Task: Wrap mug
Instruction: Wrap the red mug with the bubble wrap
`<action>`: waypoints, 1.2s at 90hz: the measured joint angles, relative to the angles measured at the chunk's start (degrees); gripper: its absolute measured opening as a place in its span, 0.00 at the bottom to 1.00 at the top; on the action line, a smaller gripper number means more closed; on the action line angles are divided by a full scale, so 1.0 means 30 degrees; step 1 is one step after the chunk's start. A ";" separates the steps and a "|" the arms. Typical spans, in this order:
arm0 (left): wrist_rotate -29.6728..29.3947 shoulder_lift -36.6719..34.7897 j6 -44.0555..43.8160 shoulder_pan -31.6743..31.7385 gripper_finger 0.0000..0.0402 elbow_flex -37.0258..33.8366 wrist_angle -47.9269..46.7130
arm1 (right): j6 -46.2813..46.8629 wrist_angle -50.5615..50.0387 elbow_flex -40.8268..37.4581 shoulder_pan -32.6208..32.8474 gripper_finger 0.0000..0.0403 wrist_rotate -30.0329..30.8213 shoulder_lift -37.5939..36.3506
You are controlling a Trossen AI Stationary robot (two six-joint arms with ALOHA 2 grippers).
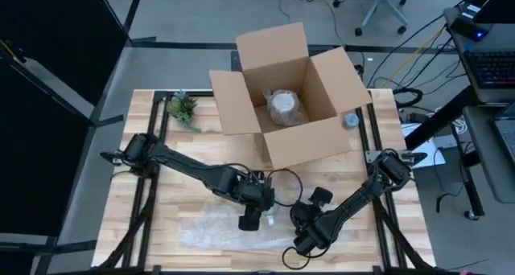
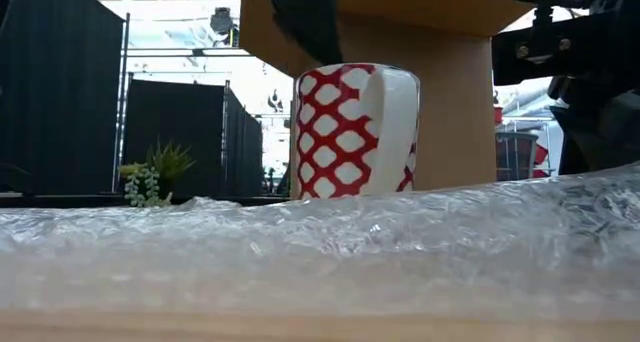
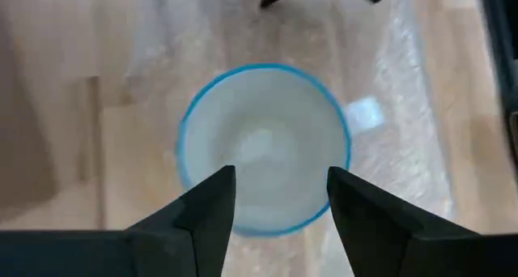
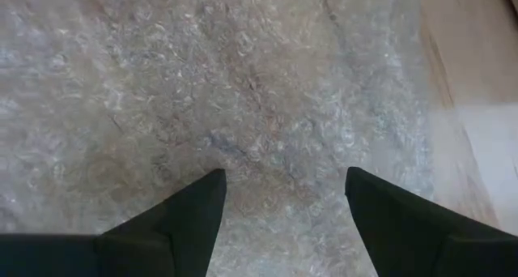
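While the mug (image 2: 352,130) stood upright on the bubble wrap (image 2: 400,242) near the table's front edge, the left gripper (image 3: 279,198) hovered directly above its rim, fingers spread and empty. The right gripper (image 4: 283,198), also spread wide, hung over the sheet just beside it. Ceramic, stiff and breakable, the mug likely wanted a rim grip, while the limp, light sheet suited an edge pinch.

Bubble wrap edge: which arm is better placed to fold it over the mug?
Right. The right gripper hangs open directly over the bubble wrap; the left gripper is open above the mug.
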 joint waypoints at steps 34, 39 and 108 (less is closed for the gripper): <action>-0.1715 -0.1662 -0.4244 -0.3773 0.45 -0.1864 -0.3542 | -0.0017 -0.0031 0.0007 0.0382 0.60 0.0304 0.0000; -0.1822 -0.1988 -0.4703 -0.4236 0.45 -0.2796 -0.2996 | -0.0017 0.0064 0.0004 0.0382 0.60 0.0367 0.0000; 0.1455 -0.2275 -0.3433 -0.2264 0.39 -1.1550 0.8865 | -0.0148 0.0505 0.0007 0.0374 0.60 0.0890 0.0000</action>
